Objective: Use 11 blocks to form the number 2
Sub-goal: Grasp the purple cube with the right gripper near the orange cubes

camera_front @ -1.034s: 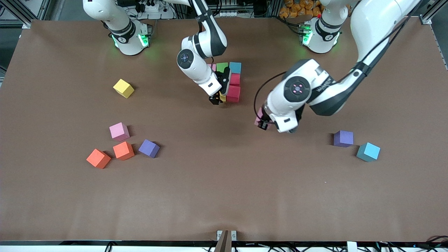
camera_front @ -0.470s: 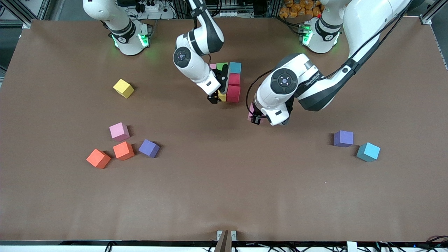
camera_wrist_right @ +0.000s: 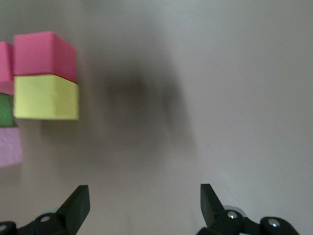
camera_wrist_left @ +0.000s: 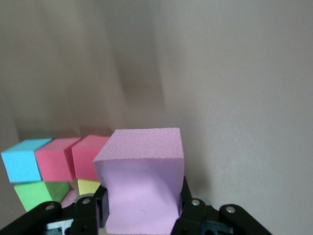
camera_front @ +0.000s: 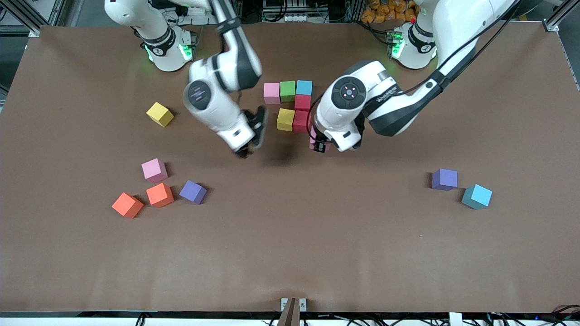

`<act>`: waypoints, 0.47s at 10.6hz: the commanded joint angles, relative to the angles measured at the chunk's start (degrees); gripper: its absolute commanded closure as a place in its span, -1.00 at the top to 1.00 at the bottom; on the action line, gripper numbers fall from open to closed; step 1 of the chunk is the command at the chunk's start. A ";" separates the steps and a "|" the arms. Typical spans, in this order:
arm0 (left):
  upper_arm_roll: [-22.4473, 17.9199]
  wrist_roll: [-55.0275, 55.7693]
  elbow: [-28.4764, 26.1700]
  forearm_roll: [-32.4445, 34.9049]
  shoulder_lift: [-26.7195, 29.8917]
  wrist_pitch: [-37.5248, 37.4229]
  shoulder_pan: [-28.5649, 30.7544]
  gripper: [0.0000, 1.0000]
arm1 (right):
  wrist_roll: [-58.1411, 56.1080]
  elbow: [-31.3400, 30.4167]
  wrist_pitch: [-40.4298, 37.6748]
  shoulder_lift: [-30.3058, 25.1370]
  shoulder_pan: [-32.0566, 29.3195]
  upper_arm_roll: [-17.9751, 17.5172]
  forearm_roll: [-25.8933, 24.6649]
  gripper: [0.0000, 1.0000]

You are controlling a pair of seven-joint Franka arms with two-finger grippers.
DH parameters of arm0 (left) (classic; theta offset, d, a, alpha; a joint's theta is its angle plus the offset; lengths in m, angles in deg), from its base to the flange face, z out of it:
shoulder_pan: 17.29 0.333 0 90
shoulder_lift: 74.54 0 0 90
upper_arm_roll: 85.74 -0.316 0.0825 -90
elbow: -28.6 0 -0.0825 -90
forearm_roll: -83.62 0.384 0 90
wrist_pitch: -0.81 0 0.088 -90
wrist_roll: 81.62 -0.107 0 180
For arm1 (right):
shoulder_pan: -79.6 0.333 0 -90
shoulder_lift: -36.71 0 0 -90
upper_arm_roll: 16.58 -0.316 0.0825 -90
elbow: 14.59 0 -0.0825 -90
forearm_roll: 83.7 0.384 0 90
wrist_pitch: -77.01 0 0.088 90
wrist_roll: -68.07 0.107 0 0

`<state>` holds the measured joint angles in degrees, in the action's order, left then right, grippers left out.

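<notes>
Left gripper (camera_front: 318,146) grips a pink block (camera_wrist_left: 142,183) just beside the red block (camera_front: 302,121) of the half-made number 2 (camera_front: 290,105). It should come down square to the yellow block (camera_front: 285,119) – right gripper (camera_front: 248,147) hangs spread and empty over bare brown table (camera_front: 290,253), with room all around.

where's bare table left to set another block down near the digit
Bare table lies nearer the camera than the yellow block and red block, between the open right hand and the left hand, shut on a pink block. It's crowded around the loose orange block cluster.
</notes>
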<state>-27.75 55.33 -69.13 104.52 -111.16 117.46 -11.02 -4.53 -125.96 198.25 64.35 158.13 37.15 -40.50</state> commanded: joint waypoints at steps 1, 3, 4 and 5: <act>-0.25 5.24 0.17 -1.12 -0.63 4.52 -3.44 -0.29 | 3.14 5.44 -3.29 2.14 -11.16 -1.25 -1.90 1.00; -1.39 8.50 2.00 -1.30 -2.04 5.87 -8.26 -0.29 | 16.63 6.25 -3.29 2.86 -16.19 -2.83 -1.72 1.00; -3.48 11.30 4.97 -1.21 -3.35 5.87 -12.46 -0.30 | 23.57 6.42 -2.94 2.86 -18.91 -5.01 -1.72 1.00; -7.77 12.28 7.35 -1.39 -3.45 5.87 -17.46 -0.30 | 31.65 7.55 -3.20 2.95 -22.15 -7.91 -2.50 1.00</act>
<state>-30.53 65.81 -66.71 104.40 -113.19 123.63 -21.88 15.99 -121.28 195.51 66.04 139.76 33.29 -41.25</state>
